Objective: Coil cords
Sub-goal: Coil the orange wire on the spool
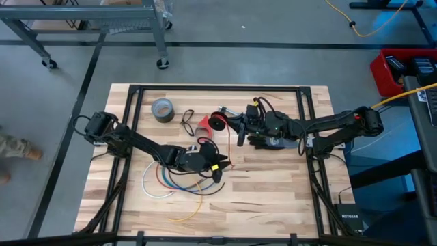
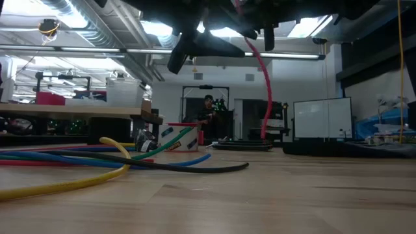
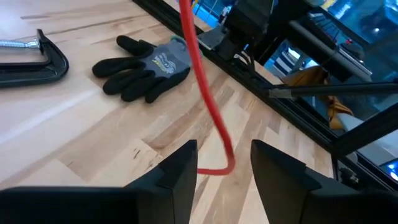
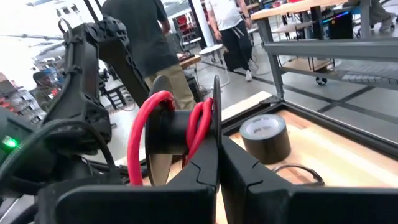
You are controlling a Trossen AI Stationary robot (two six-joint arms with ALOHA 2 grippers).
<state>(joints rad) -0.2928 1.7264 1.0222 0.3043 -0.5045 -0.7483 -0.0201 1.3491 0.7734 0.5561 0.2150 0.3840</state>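
left tool [image 3: 224,168]: we see it standing part open near the worktop's middle, the red wire [image 3: 205,93] passing loose between its fingers, not gripped.
right tool [image 4: 217,165]: pinched narrow on the rim of the small black spool [image 4: 180,134], held up above the worktop [image 1: 273,198] toward its far side, a few red turns already on it.
slack risk: we judge that with nothing pinching the wire, the turns could loosen or slide off the spool's edge.
snag risk: the free wire drops toward the fanned bundle of coloured wires [image 1: 171,181]; we think dragging it could tangle there.
nearby clutter: black glove [image 3: 146,65] and clamp [image 3: 37,59] lie just beside the wire's path; grey tape roll [image 1: 162,109] and red cone piece [image 1: 203,126] sit near the spool.
open room: the near half of the worktop, right of the bundle, looks bare.
edges: the black frame rail [image 1: 311,123] runs close behind the right arm, little room there.
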